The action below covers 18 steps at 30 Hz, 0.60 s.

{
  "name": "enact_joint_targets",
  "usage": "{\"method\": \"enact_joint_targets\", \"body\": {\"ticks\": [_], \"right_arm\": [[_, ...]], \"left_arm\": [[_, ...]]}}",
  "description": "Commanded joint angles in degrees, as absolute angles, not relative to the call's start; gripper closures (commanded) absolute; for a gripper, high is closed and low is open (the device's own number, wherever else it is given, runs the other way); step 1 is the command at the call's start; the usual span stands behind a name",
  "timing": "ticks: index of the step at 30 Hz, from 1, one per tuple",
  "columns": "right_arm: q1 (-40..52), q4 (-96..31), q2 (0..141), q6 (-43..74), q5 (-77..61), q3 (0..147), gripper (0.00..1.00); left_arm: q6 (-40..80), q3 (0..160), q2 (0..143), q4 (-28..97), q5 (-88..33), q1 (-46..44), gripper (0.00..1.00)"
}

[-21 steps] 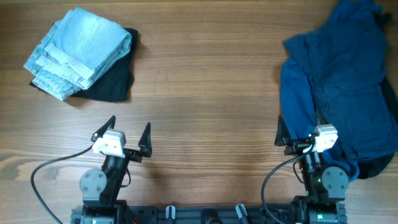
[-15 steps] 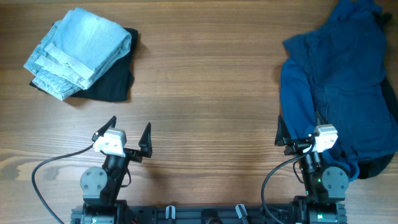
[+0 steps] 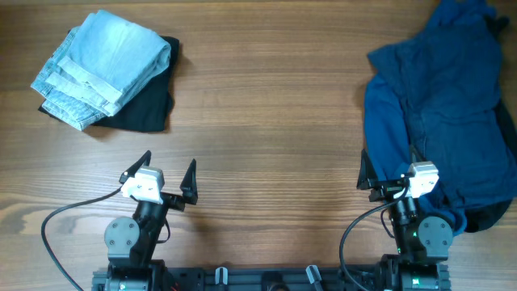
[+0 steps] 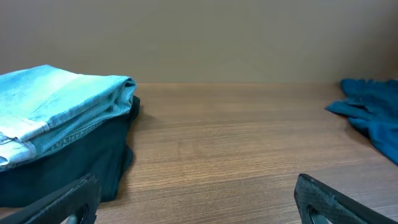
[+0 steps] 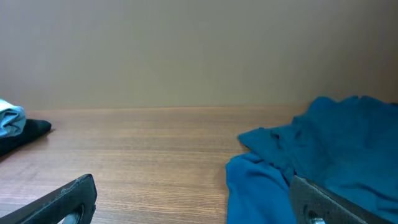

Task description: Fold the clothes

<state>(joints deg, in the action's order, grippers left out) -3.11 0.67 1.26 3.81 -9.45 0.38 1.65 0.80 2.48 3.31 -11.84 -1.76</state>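
While both arms sit at the near edge of the table [image 3: 266,121], we find the left gripper [image 3: 168,168] spread wide and empty. The right gripper [image 3: 389,168] is likewise spread wide, with nothing between its fingers. It stands at the near left margin of the blue heap [image 3: 436,113]; we cannot tell whether it touches the cloth.

Location. The blue heap lies crumpled on the right side of the table, reaching from the far edge down to the right arm's base. A dark piece [image 3: 487,217] shows from under its near right corner. At the far left, pale jeans [image 3: 101,61] rest folded on a black garment [image 3: 149,105]; we judge these finished.

Handling. We expect the blue heap to be soft, limp and light. It will hold no shape when lifted and will hang from the pinch point. Its layers overlap, so a deep grasp may take more than one layer or garment. On the smooth wood we expect it to slide when dragged.

Where to take hold. We advise a shallow pinch on a free outer edge, not on the bulk. The left margin, just beside the right gripper, is nearest. Seams and corners cannot be made out, so we cannot tell which edge is a hem.
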Motion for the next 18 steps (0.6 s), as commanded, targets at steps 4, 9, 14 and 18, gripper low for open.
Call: {"method": "enact_joint_targets", "body": {"ticks": [4,9,14,18], "right_arm": [[-3.4,0.8,1.0,4.5,-9.7,0.3,0.00],[-3.4,0.8,1.0,4.5,-9.7,0.3,0.00],[-3.4,1.2,1.0,5.1,-10.2,0.3,0.00],[-3.4,1.5,1.8,9.7,-10.4,5.6,0.00]], "left_arm": [[1.8,0.3,2.7,3.2,-10.4,-1.5,0.00],[1.8,0.3,2.7,3.3,-10.4,-1.5,0.00],[2.4,0.3,2.7,2.6,-14.0,-1.5,0.00],[7.7,3.3,3.8,1.0,-14.3,-1.5,0.00]]}}
